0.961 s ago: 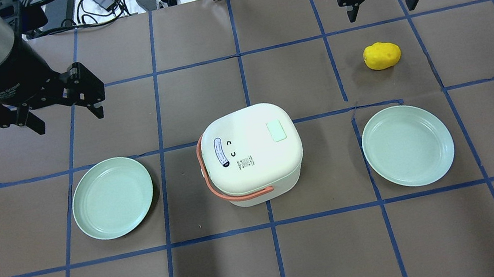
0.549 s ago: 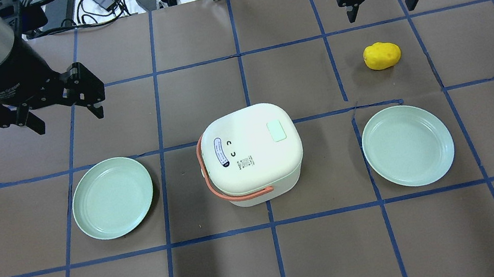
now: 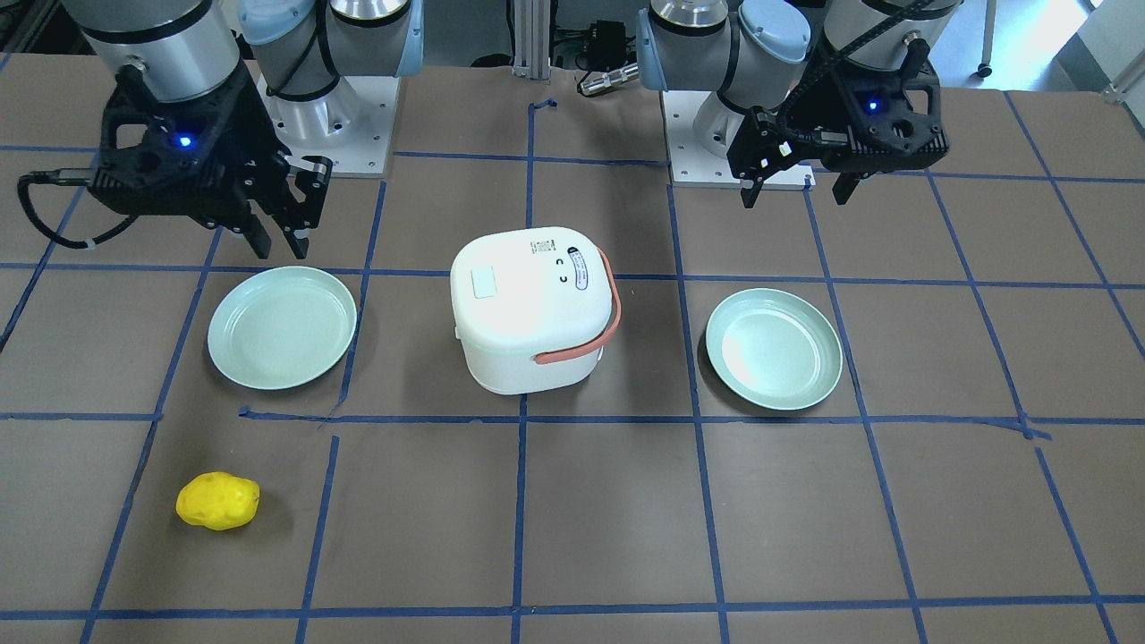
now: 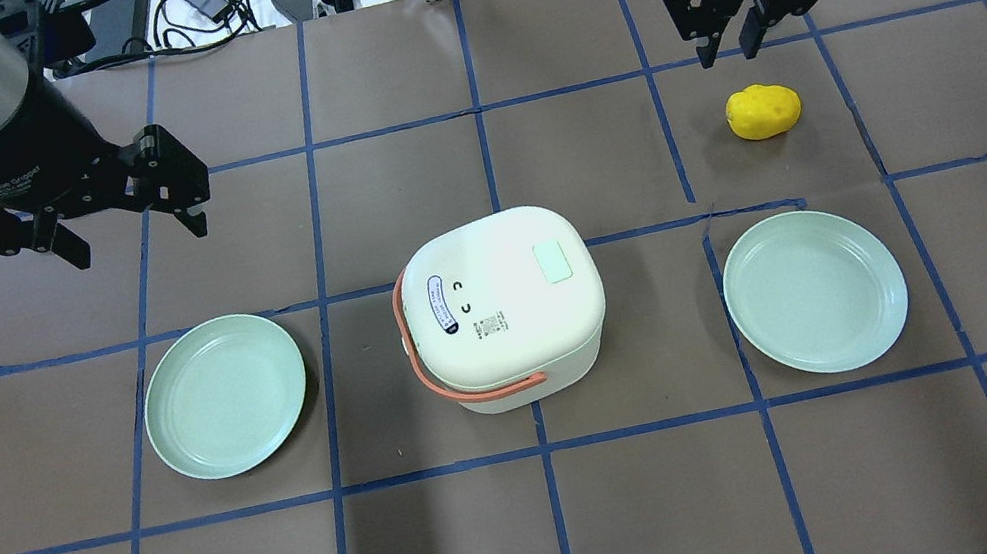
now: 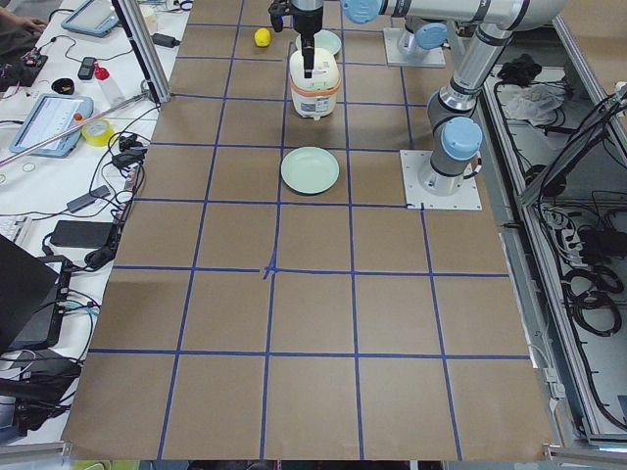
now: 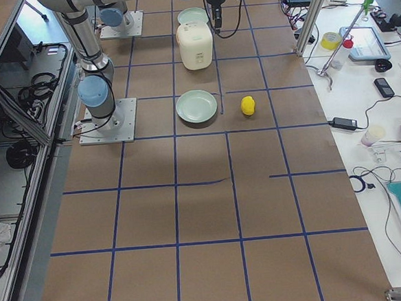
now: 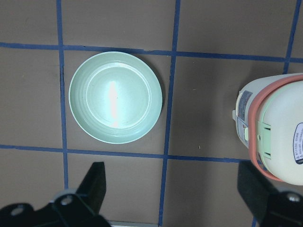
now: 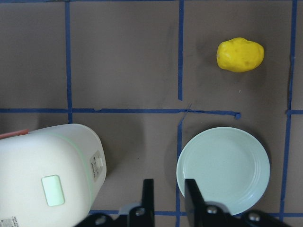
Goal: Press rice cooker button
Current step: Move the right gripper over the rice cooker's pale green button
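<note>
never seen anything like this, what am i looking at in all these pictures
Two robot arms stand at a brown table with blue tape lines, filmed at one moment by six cameras: over the robot's shoulders, facing it, at each table end, and on each wrist. Each arm ends in a black two-finger gripper. The left gripper hangs wide open; the right gripper is partly closed. Neither holds anything. In the middle stands a white rice cooker with an orange handle and a pale green button on its lid. An empty light green left plate and right plate flank it. A yellow potato-shaped object lies beyond the right plate.
</note>
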Controlling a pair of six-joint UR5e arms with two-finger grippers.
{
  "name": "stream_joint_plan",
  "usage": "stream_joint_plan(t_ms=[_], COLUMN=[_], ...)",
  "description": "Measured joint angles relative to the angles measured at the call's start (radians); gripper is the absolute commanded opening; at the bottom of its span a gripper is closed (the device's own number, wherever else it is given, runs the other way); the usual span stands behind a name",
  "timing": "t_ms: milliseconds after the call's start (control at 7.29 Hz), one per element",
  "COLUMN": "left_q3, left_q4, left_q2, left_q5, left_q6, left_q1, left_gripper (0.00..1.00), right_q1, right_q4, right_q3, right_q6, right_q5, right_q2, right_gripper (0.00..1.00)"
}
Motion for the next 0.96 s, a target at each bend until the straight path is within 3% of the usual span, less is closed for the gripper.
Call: stream_joint_plan(t_ms=[412,961], left_q3=[0.000,0.000], left_q4=[0.000,0.000], left_q2=[0.000,0.000], left_q5=[0.000,0.000], left_q6=[0.000,0.000], left_q1=[0.000,0.000], left_gripper=[1.00,1.00], right_q1=[0.115,0.251], right_q4=[-0.025,-0.230], right_q3=[0.054,0.218], right_q6=[0.083,0.145], right_q5=[0.004,0.004], right_q2=[0.027,0.054], right_gripper=[0.00,0.00])
